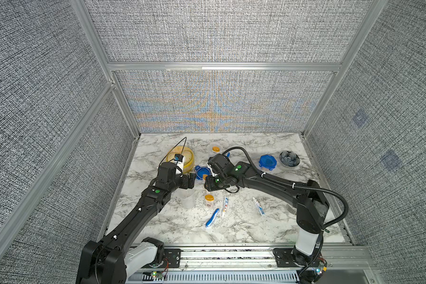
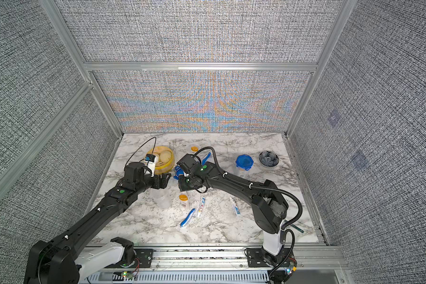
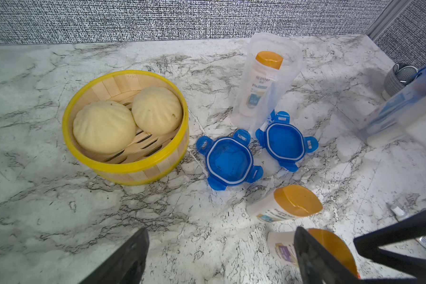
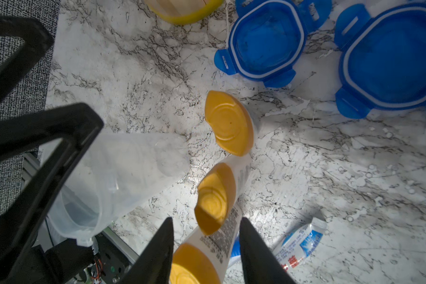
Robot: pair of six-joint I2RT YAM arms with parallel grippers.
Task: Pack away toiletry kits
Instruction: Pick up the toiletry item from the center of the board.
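My right gripper [image 4: 207, 221] [image 1: 210, 184] is part open around an orange-capped white bottle [image 4: 194, 263], whose cap faces the wrist camera. It stands beside the empty clear jar [image 1: 188, 200] [image 4: 123, 172]. My left gripper [image 1: 191, 181] [image 3: 220, 231] stands open just above that jar, with only marble between its fingers. Another bottle [image 1: 209, 200] stands on the table and one [image 3: 284, 204] stands by two blue lids [image 3: 229, 159] [image 3: 284, 141]. A jar at the back [image 3: 266, 81] holds a bottle. Two toothpaste tubes [image 1: 225, 206] [image 1: 259, 206] and a toothbrush [image 1: 212, 217] lie in front.
A lidded jar [image 1: 267, 163] stands at the back right beside a dark patterned bowl [image 1: 289, 158]. The yellow steamer [image 3: 123, 169] with two buns sits back left, close behind my left wrist. A second toothbrush [image 2: 208, 156] lies behind the right arm.
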